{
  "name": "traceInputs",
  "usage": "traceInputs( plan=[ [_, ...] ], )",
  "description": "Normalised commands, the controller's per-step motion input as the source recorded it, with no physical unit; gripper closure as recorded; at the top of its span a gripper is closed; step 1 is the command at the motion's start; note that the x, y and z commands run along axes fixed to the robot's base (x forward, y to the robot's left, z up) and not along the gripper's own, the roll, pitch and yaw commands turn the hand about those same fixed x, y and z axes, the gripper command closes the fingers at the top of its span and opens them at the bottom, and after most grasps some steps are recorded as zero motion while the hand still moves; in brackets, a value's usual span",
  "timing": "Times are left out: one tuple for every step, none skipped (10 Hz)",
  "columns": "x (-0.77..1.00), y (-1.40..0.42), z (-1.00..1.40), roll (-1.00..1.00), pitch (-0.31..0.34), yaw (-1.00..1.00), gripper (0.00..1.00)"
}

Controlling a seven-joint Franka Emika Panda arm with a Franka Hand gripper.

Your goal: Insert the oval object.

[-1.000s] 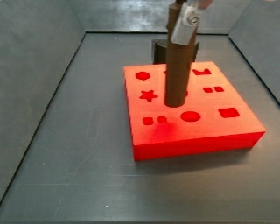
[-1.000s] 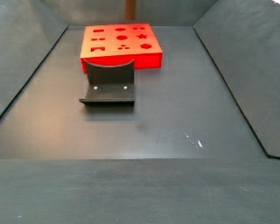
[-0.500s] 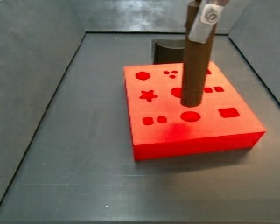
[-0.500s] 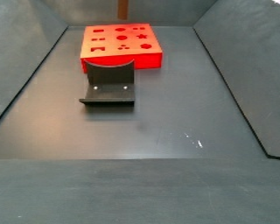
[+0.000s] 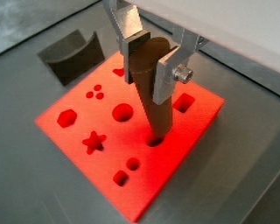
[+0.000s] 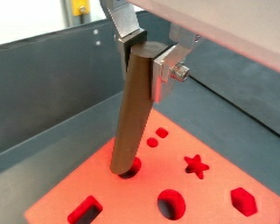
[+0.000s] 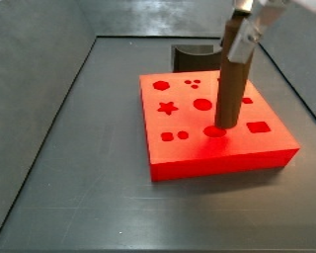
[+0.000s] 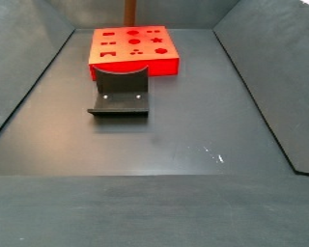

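Surroundings: grey walled bin with a dark floor (image 8: 183,135); nothing else lies loose on it.
Fixture: dark bracket (image 8: 120,92) at upper left of a side view, just in front of the red block (image 7: 188,153), probably a rest for pieces.
Red block: flat on the floor at frame centre, shaped holes facing up so a peg can drop in.
Oval object: slim brown peg (image 7: 232,89), nearly upright, its lower tip still above the block, near the oval hole (image 7: 215,130) (depth is hard to judge).
Gripper: the gripper (image 5: 154,54) at upper right of a side view, silver fingers (image 6: 129,31) pinching the peg's top, presumably to steer it down.
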Motion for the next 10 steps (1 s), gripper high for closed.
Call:
traceInputs(
  plan=[
    [0.00, 0.00, -0.12, 0.01, 0.031, 0.00, 1.00],
    [-0.20, 0.00, -0.10, 0.08, 0.056, 0.11, 1.00],
    [-0.23, 0.00, -0.16, 0.13, 0.080, 0.08, 1.00],
    [-0.01, 0.00, -0.09, 0.01, 0.037, 0.00, 1.00],
    [0.00, -0.04, 0.00, 0.14, 0.074, 0.00, 1.00],
    [0.32, -0.18, 0.01, 0.35, 0.401, 0.00, 1.00],
    [0.27, -0.13, 0.10, 0.35, 0.500, 0.00, 1.00],
    [0.26, -0.10, 0.10, 0.33, 0.500, 0.00, 1.00],
    [0.29, -0.07, 0.00, 0.27, 0.476, 0.00, 1.00],
    [0.00, 0.00, 0.00, 0.00, -0.007, 0.00, 1.00]
  ],
)
